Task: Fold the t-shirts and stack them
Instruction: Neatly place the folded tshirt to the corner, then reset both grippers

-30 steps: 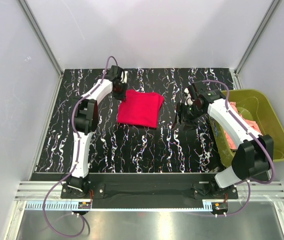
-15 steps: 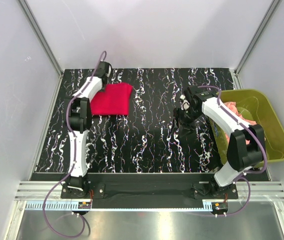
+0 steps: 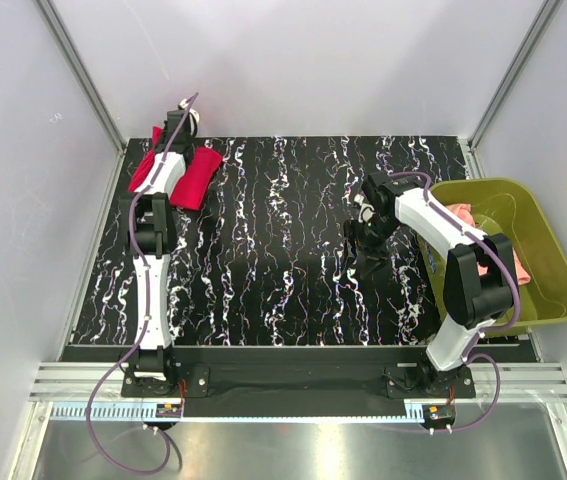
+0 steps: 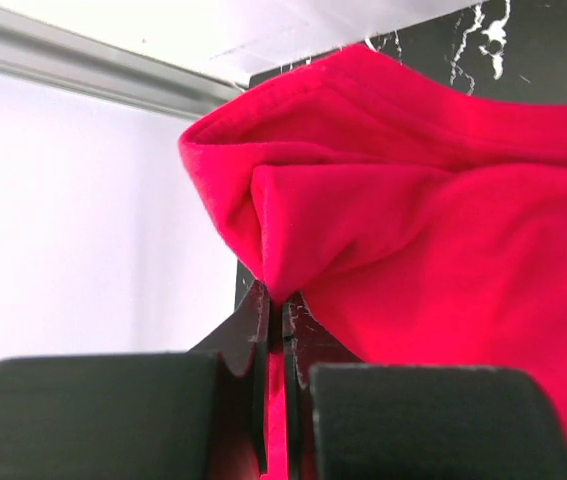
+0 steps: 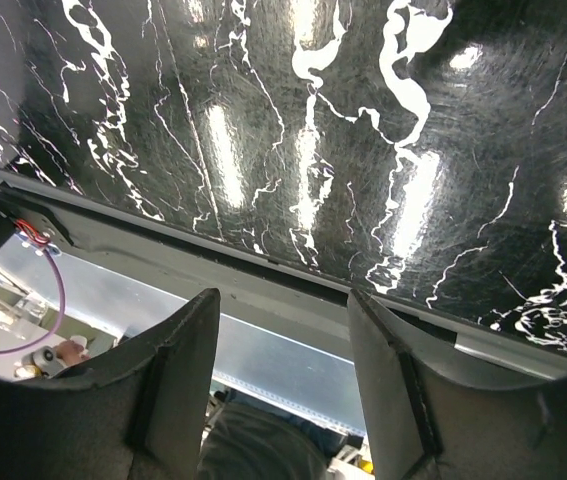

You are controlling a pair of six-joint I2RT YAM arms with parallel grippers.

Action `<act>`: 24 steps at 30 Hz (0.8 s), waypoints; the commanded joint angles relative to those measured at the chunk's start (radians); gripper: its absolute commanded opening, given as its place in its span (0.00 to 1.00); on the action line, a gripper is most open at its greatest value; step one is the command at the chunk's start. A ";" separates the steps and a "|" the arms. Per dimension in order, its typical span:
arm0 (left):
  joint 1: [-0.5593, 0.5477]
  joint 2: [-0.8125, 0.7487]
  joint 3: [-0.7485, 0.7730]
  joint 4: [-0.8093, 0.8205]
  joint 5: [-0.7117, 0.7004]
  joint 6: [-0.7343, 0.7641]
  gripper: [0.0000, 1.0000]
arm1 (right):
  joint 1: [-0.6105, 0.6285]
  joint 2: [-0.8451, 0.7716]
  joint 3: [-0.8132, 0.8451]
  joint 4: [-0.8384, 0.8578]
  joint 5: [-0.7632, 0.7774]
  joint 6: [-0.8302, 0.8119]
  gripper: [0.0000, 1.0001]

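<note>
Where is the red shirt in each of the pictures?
Top external: the bright crimson red cloth t-shirt sits at the far left corner of the table, under the left arm.
Left wrist: it fills the middle and right, pinched in the shut left end effector.
Right wrist: not in it.
Shared landmark: the black white-veined marbled tabletop.

Black marbled table: red t-shirt in far-left corner, olive basket at right

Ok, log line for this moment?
left gripper: shut on red t-shirt, far-left table corner | right gripper: open, empty | pink t-shirt: in green basket
</note>
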State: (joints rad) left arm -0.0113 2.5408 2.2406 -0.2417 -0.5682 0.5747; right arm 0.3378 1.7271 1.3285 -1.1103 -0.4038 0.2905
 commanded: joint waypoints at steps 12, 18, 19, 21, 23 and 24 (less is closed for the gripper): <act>0.094 0.079 0.119 0.275 -0.144 -0.027 0.00 | -0.022 0.072 0.103 -0.066 0.036 -0.057 0.61; 0.094 0.111 0.136 0.306 -0.110 -0.058 0.00 | -0.028 0.085 0.117 -0.075 0.043 -0.060 0.60; 0.094 0.114 0.137 0.315 -0.107 -0.055 0.00 | -0.028 0.083 0.117 -0.074 0.048 -0.060 0.60; 0.094 0.124 0.136 0.320 -0.088 -0.055 0.00 | -0.033 0.081 0.113 -0.074 0.048 -0.059 0.60; 0.094 0.127 0.136 0.338 -0.085 -0.046 0.00 | -0.031 0.078 0.106 -0.072 0.048 -0.059 0.60; 0.094 0.128 0.137 0.355 -0.088 -0.044 0.00 | -0.033 0.077 0.103 -0.069 0.048 -0.056 0.60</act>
State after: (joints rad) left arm 0.0891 2.6610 2.3222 -0.0067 -0.6598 0.5446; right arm 0.3122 1.8141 1.4044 -1.1656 -0.3748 0.2459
